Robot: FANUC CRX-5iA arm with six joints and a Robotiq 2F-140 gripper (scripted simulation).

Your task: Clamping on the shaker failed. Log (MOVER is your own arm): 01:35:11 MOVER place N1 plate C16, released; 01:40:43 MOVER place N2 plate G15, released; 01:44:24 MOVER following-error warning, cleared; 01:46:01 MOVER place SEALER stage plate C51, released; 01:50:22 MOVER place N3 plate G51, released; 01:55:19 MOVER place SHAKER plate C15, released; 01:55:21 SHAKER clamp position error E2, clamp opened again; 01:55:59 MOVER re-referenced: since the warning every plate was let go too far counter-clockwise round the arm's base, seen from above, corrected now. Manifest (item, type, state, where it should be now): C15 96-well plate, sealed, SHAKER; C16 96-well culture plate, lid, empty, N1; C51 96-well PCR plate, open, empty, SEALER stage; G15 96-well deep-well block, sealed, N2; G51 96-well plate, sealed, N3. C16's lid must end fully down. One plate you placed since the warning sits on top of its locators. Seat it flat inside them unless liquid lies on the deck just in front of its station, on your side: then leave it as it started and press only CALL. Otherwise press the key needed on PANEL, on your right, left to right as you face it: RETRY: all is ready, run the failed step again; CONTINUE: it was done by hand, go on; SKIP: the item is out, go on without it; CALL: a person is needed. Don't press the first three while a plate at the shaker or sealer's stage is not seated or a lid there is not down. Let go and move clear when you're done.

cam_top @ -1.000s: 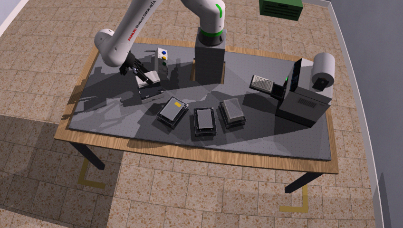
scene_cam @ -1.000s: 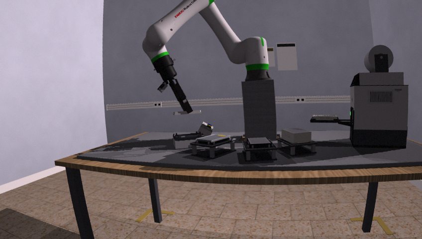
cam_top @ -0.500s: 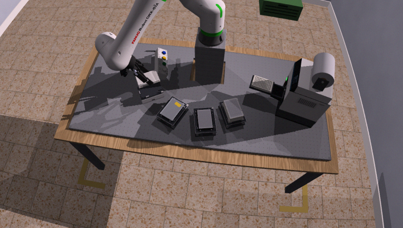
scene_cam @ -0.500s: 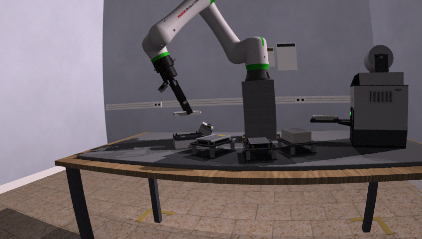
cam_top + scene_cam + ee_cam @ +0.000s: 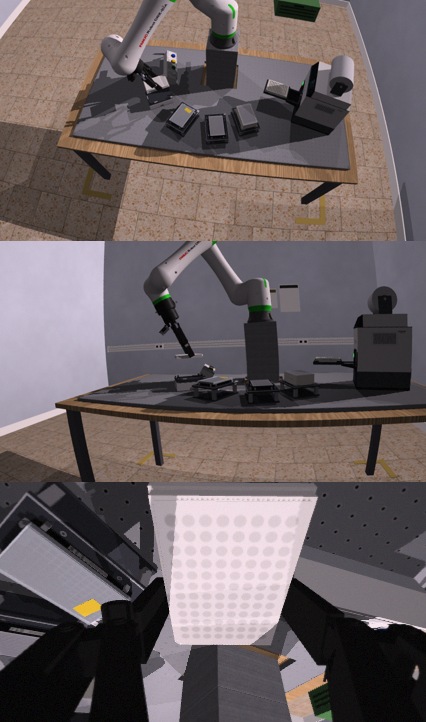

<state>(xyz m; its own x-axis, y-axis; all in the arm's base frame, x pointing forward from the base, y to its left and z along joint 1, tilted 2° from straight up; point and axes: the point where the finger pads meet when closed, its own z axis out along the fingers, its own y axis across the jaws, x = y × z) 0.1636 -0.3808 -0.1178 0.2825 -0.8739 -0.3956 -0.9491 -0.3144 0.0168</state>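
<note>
My gripper [image 5: 150,81] is shut on a white sealed 96-well plate [image 5: 157,83] and holds it by its long sides. The plate hangs roughly level in the air [image 5: 189,355], well above the shaker [image 5: 187,382]. The shaker [image 5: 160,100] is a low grey box with a dark empty top, just below and in front of the plate. In the wrist view the plate [image 5: 232,567] fills the middle between the two black fingers. The key panel [image 5: 170,64], a white box with blue, yellow and green keys, stands just behind the shaker.
Three raised nests stand in a row: a plate with a yellow tag [image 5: 182,115], a flat plate [image 5: 216,125] and a tall deep-well block [image 5: 245,115]. The sealer [image 5: 321,98] at the right holds an open plate [image 5: 276,87] on its stage. The arm's pedestal [image 5: 221,67] stands at the back middle.
</note>
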